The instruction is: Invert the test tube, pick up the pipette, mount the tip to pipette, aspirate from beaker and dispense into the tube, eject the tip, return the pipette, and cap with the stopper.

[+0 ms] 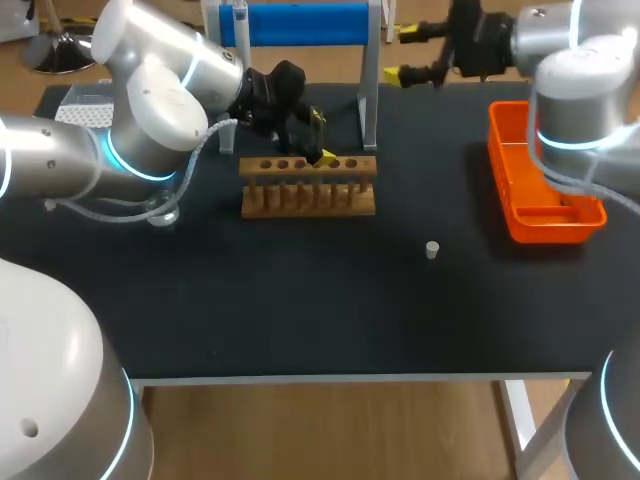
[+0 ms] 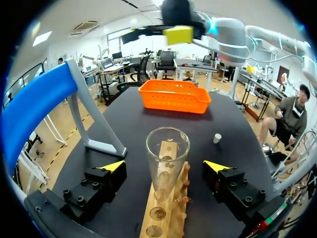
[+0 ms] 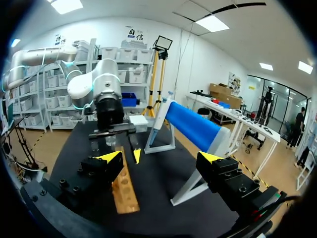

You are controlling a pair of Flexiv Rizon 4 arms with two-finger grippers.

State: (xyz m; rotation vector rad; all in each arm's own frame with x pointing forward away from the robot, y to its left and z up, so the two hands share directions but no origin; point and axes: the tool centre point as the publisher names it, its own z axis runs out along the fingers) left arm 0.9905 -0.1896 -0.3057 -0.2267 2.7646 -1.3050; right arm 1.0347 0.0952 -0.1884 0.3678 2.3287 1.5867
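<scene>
Left gripper (image 2: pixel 165 166) gapes astride the tube (image 2: pixel 167 158), gripping nothing; tube stands mouth-up in the rack (image 1: pixel 308 185) at 11 o'clock, inversion seemingly done; stopper (image 1: pixel 432 249) waits at the rack's 4 o'clock for capping; right gripper (image 1: pixel 400 52), open and empty, hangs at 1 o'clock, ready.

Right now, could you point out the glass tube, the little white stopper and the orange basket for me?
glass tube (image 2: pixel 167 161): left wrist view, middle of its clear wall.
white stopper (image 1: pixel 432 249): head view, middle of the small plug.
orange basket (image 1: pixel 555 230): head view, its near short wall.
</scene>
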